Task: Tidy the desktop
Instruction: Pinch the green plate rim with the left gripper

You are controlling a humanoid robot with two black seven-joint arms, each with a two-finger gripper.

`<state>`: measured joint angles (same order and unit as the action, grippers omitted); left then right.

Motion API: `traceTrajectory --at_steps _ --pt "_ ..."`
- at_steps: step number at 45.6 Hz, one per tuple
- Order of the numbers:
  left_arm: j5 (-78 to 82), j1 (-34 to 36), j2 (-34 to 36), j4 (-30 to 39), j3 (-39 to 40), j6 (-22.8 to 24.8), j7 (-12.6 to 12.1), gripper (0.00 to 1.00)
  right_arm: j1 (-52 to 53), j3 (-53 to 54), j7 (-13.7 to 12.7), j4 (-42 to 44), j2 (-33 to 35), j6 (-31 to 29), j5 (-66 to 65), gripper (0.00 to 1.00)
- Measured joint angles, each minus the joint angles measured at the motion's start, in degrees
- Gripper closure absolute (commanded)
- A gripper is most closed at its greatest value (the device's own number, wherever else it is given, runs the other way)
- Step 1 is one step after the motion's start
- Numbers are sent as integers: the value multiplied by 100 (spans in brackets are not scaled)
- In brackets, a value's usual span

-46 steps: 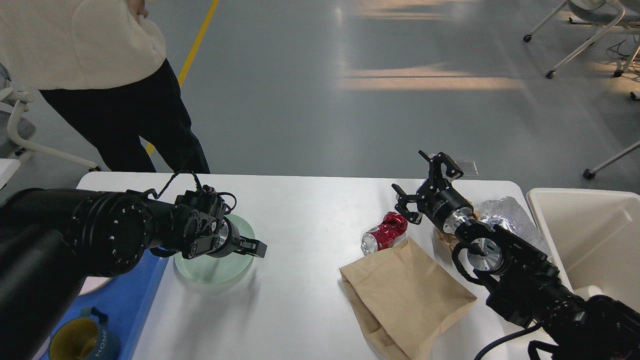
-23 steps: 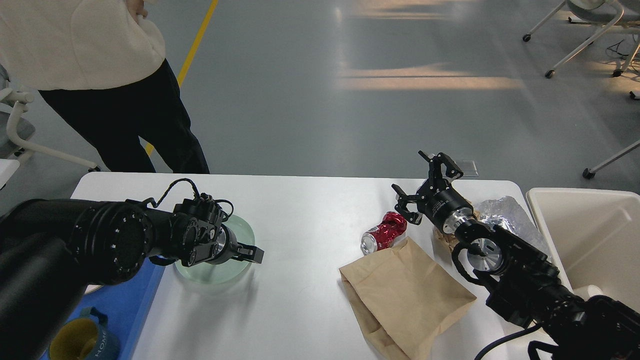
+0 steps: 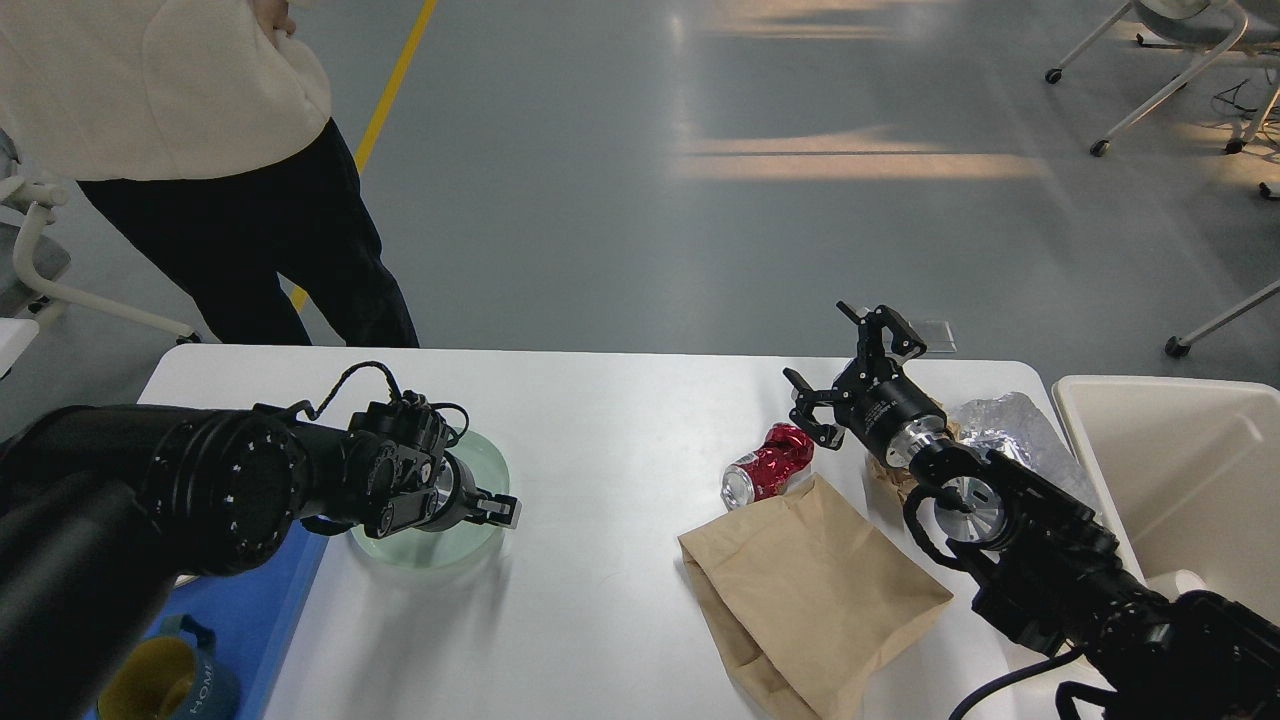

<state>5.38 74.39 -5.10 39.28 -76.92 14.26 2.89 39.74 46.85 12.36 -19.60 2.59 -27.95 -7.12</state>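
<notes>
The white desktop [image 3: 620, 420] fills the lower view. A pale green round plate [image 3: 430, 545] lies at its left, next to the blue tray. My left gripper [image 3: 497, 510] hangs low over the plate's right rim; its fingers are seen side-on and cannot be told apart. A crushed red can [image 3: 770, 462] lies right of the middle. My right gripper [image 3: 845, 365] is open and empty, just above and right of the can. A brown paper bag [image 3: 810, 590] lies flat in front of the can. Crumpled foil [image 3: 1000, 425] sits behind my right arm.
A blue tray [image 3: 260, 620] at the front left holds a dark mug [image 3: 165, 680]. A cream bin [image 3: 1170, 470] stands at the right edge. A person [image 3: 200, 150] stands behind the table's far left corner. Office chairs stand on the floor beyond.
My left gripper has drawn back to the left and dropped a little over the green plate. The right arm, can, bag and foil have not moved.
</notes>
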Motion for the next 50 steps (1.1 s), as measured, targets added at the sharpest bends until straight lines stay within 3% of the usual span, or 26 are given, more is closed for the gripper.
traceTrajectory --at_steps 6,18,22,28,50 --pt "35 0 -12 16 -17 75 14 68 0 0 0 0 0 0 0 0" --pt "42 10 -12 58 -73 183 -7 77 0 0 0 0 1 0 0 0" --pt "42 13 -9 57 -67 189 -7 90 0 0 0 0 1 0 0 0" --pt "43 39 -8 57 -26 274 -8 96 0 0 1 0 -1 0 0 0" --pt "35 76 -4 53 10 463 -2 100 -2 0 3 0 -2 0 0 0"
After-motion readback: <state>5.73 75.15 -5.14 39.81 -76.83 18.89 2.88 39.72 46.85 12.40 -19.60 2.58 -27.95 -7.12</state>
